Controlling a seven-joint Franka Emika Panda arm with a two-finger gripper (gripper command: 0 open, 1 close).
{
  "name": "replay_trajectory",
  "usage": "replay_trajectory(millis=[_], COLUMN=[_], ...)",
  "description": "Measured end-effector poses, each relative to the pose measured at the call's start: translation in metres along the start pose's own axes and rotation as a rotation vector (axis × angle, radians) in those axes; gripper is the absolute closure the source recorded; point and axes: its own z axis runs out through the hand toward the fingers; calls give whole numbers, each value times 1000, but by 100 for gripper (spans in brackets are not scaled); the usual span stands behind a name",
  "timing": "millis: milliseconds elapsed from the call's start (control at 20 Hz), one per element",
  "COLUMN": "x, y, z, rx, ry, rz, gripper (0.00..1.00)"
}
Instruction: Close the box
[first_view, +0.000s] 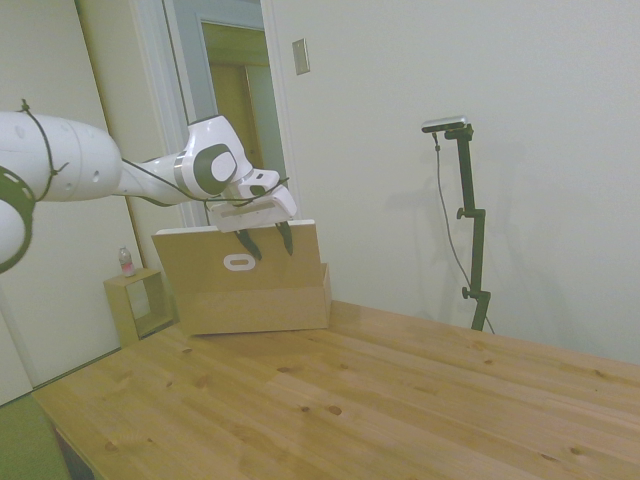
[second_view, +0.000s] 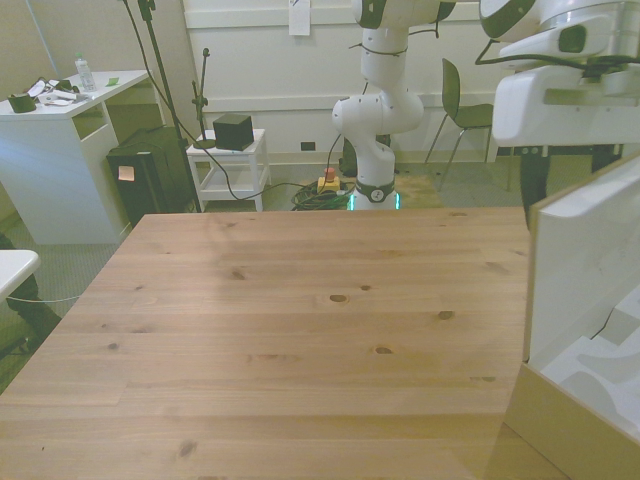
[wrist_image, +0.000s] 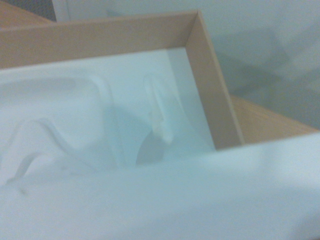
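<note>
Counts: two arms, one gripper, one box, one lid, one small wooden cube shelf, one bottle, one table.
Wooden cube shelf (first_view: 138, 303): at the far left of the side view, beyond the table's end; an open-fronted cube.
Bottle (first_view: 126, 262): one small clear bottle standing on top of the shelf.
Table (first_view: 380, 400): light pine boards with dark knots, filling the lower part of the side view.
Box (first_view: 262, 297): tan cardboard, standing on the table's far end in the side view, just right of the shelf; at the front view's right edge (second_view: 570, 425). The wrist view shows a white moulded insert inside its tan walls (wrist_image: 212, 90).
Lid (first_view: 240, 258): one flat panel standing nearly upright at the box's back, with a white-rimmed oval handle hole (first_view: 236, 263) in its tan face.
Gripper (first_view: 267, 240): above the lid's top edge, pointing down.
Fingers (first_view: 285, 237): two dark fingers spread apart, holding nothing; their tips hang over the lid's upper part, and contact cannot be told.
</note>
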Motion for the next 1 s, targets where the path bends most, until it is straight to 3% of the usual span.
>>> replay_trajectory(millis=[250, 550, 800, 1000], x=[29, 31, -10, -27], y=[-27, -19, 3, 52], z=[7, 12, -24, -37], rx=[-14, -97, -167, -176], ry=[45, -33, -115, -172], rz=[-12, 64, 150, 257], gripper=[0, 0, 0, 0])
